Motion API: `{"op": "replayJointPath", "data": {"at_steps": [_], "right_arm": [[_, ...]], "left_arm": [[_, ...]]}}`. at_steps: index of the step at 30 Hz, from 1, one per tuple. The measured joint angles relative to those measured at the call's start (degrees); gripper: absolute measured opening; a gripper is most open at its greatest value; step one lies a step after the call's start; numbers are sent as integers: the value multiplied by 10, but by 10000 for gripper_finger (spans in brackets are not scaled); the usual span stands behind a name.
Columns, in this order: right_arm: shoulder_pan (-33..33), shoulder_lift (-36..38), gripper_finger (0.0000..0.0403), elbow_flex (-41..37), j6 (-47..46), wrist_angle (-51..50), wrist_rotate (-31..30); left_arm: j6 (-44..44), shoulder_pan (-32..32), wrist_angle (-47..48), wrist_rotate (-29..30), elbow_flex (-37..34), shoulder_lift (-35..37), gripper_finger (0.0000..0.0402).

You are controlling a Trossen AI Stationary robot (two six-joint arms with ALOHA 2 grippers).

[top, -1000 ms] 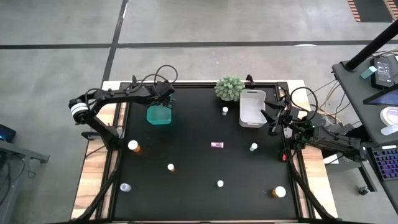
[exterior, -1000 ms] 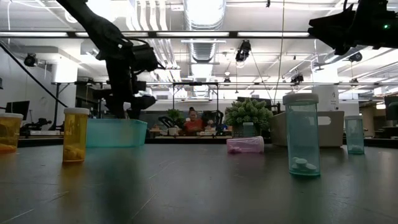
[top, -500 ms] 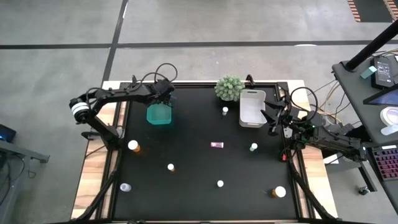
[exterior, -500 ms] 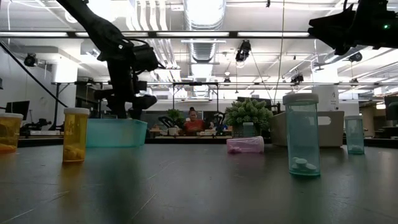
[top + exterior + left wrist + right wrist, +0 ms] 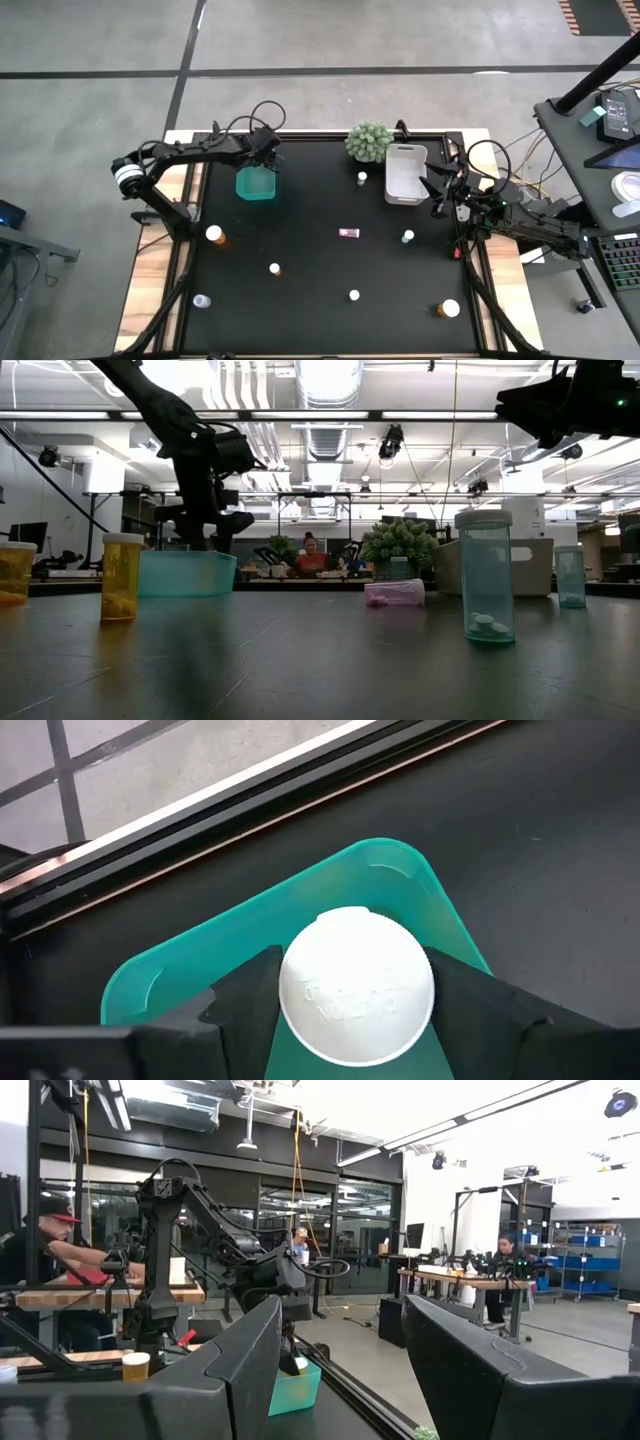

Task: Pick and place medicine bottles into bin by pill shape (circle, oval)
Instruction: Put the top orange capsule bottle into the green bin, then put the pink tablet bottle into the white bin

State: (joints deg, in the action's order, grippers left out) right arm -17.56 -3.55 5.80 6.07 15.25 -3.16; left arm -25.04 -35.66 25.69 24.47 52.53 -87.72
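Medicine bottle — white cap between my left fingers, over the teal bin.
Fingers flank the cap; right gripper open, apart.

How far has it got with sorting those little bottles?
Early days. Nothing looks sorted yet: the white bin appears empty. In hand: the left gripper holds a white-capped bottle over the teal bin. The right gripper waits beside the white bin. About eight bottles, like the pink one, are left.
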Motion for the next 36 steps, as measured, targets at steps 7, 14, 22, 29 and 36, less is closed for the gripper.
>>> {"op": "replayJointPath", "data": {"at_steps": [7,14,22,29,36], "right_arm": [[0,0,201,0,0,0,0],[0,0,201,0,5,0,0],[0,0,201,0,35,4,0],[0,1,201,5,3,10,0],[0,-4,201,5,-119,31,0]], "left_arm": [[16,0,3,0,4,2,280],[50,27,7,-3,33,48,287],[115,154,-63,0,22,159,287],[198,357,-167,-1,-38,228,287],[271,533,-236,-3,-119,257,287]]}}
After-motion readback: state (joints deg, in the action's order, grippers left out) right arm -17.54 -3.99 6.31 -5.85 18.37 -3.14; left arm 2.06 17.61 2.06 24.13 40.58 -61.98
